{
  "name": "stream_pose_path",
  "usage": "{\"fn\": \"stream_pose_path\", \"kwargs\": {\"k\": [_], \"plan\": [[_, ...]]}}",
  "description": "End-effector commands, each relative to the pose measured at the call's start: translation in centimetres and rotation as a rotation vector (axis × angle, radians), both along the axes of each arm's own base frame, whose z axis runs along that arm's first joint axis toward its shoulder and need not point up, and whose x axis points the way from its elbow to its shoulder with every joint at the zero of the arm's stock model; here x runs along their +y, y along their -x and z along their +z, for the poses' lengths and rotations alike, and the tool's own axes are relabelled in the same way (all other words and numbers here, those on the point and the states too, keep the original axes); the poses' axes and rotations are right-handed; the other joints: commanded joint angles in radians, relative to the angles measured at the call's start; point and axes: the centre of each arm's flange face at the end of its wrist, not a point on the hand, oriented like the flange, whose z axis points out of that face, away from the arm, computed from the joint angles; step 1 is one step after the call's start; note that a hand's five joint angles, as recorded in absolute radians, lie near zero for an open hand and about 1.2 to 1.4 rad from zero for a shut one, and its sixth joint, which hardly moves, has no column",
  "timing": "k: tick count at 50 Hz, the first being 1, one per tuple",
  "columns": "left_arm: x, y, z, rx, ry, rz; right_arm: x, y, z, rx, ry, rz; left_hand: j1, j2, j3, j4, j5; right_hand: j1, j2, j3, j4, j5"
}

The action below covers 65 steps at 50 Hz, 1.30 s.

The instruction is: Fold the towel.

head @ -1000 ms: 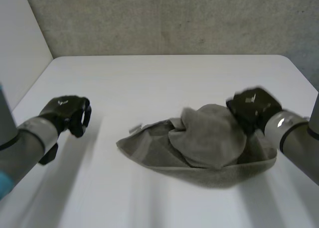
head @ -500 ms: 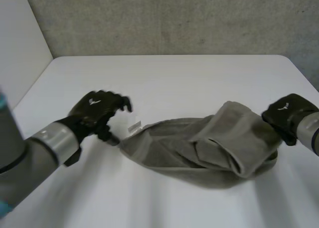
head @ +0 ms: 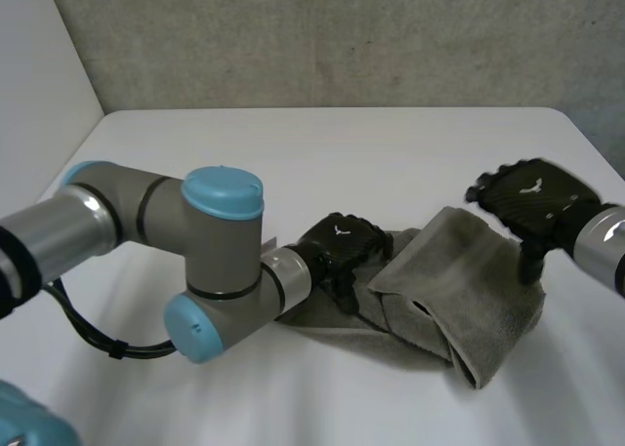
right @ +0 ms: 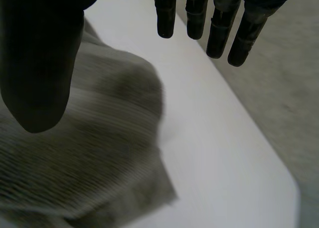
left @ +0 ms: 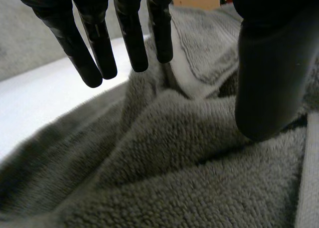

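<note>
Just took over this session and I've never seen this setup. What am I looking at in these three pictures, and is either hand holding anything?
This is a two-armed robot; each arm ends in a black hand. The head view looks down from behind the arms onto a white table: the left hand is over the left part of a crumpled grey towel, the right hand by its far right edge. The other two pictures come from wrist cameras looking along each palm. In the left wrist view the fingers hang straight above the towel's folds. In the right wrist view the fingers are straight, over bare table, the thumb above the towel. Both hands are open and hold nothing.
</note>
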Motion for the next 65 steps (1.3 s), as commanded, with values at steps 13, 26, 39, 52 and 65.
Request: {"fn": "stream_pose_path", "kwargs": {"k": [13, 26, 39, 52, 65], "plan": [[1.5, 1.3, -1.0, -0.029, -0.027, -0.043, 1.2, -3.8, -7.7, 0.027, -0.251, 0.154, 0.852, 0.853, 0.858, 0.841, 0.695, 1.170, 1.155, 1.162, 1.146, 1.160], [-1.7, -3.8, 7.3, 0.000, 0.125, 0.255, -0.2, -4.4, 1.1, -0.337, 0.023, 0.080, 0.854, 0.855, 0.860, 0.843, 0.697, 1.173, 1.158, 1.165, 1.149, 1.164], [0.2, -10.2, 9.8, 0.017, 0.160, 0.379, -1.8, -2.9, 1.9, -0.406, 0.084, -0.173, 0.854, 0.855, 0.860, 0.843, 0.697, 1.173, 1.158, 1.165, 1.149, 1.164], [6.2, -13.2, 6.3, -0.058, 0.072, 0.348, 2.0, -4.2, -3.7, -0.053, -0.174, -0.068, 0.854, 0.855, 0.860, 0.843, 0.697, 1.173, 1.158, 1.165, 1.149, 1.164], [9.5, -12.4, 9.9, 0.031, 0.165, 0.262, 3.5, -5.0, 2.3, -0.135, 0.001, 0.036, 0.127, 0.128, 0.134, 0.116, -0.030, -0.048, -0.064, -0.057, -0.073, -0.058]]}}
